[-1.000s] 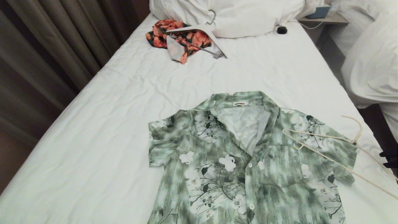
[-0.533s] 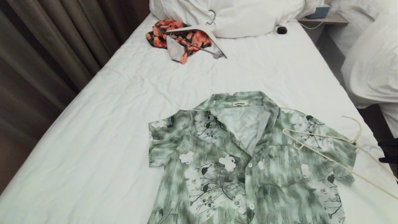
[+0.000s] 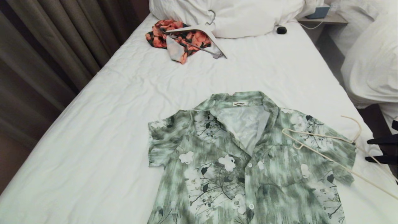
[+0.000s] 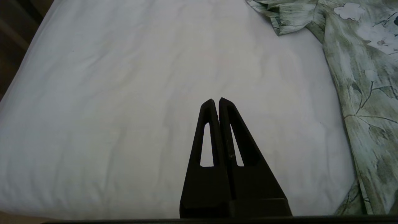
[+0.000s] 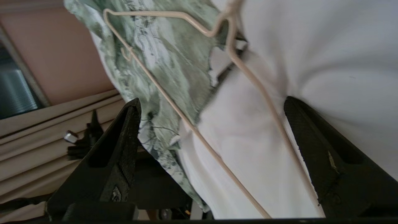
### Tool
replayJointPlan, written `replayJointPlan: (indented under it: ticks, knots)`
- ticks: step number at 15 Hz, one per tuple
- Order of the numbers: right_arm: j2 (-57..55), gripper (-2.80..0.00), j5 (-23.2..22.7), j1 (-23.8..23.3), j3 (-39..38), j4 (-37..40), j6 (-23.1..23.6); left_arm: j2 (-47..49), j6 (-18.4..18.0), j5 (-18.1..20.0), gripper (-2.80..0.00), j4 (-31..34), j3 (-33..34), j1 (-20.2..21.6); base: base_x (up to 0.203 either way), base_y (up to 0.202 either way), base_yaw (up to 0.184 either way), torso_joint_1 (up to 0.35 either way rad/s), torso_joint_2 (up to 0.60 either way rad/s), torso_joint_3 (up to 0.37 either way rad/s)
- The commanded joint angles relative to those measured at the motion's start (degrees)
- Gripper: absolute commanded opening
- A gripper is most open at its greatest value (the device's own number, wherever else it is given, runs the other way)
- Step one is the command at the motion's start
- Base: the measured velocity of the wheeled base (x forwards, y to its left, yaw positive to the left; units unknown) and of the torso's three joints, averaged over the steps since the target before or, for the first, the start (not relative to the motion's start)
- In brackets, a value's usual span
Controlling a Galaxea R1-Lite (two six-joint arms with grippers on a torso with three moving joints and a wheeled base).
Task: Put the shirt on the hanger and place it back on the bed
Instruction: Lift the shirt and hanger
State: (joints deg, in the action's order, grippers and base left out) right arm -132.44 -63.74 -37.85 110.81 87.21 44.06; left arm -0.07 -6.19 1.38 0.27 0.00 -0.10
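The bed [image 3: 130, 130] fills most of the room in front of the robot, its white sheet lightly wrinkled. The green and white floral shirt [image 3: 242, 161] lies flat on it, collar toward the pillows [image 3: 248, 15], placket partly open at the neck. Far beyond the shirt's collar, close to the pillows, sit an orange-red floral garment [image 3: 168, 37] and a broader white hanger [image 3: 202, 34].

The thin cream hanger [image 3: 323, 146] rests across the shirt's right-hand sleeve, its hook lying just past the sleeve on bare sheet, one long wire running off toward the bed's edge.

The right gripper [image 5: 211, 102] hovers over that end of the hanger, fingers spread wide to either side of the two wires, not touching them. The left gripper [image 4: 216, 102] hangs over bare sheet beside the shirt's other sleeve, fingers pressed together, holding nothing.

The hanger looks light, springy and prone to skid on the sheet; I'd pinch it near the hook's base, where the wires meet. The shirt is limp and will sag, so lifting at the collar seems best.
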Motion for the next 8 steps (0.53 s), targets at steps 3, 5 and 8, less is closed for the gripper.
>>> replayJointPlan:
  ticks: [3,5,8]
  knots:
    - [0.67,0.00,-0.68,2.10,-1.56,0.45,0.32,0.07,-0.05,0.03,-2.80,0.08,0.00,0.01,0.000,0.000,0.000,0.000,0.00,0.000]
    - [1.34,0.00,-0.61,3.71,-3.53,0.45,0.32,0.07,-0.05,0.03,-2.80,0.00,0.00,0.01,0.000,0.000,0.000,0.000,0.00,0.000]
    - [2.52,0.00,0.36,4.63,-6.02,0.45,0.41,0.07,-0.05,0.03,-2.80,0.00,0.00,0.01,0.000,0.000,0.000,0.000,0.00,0.000]
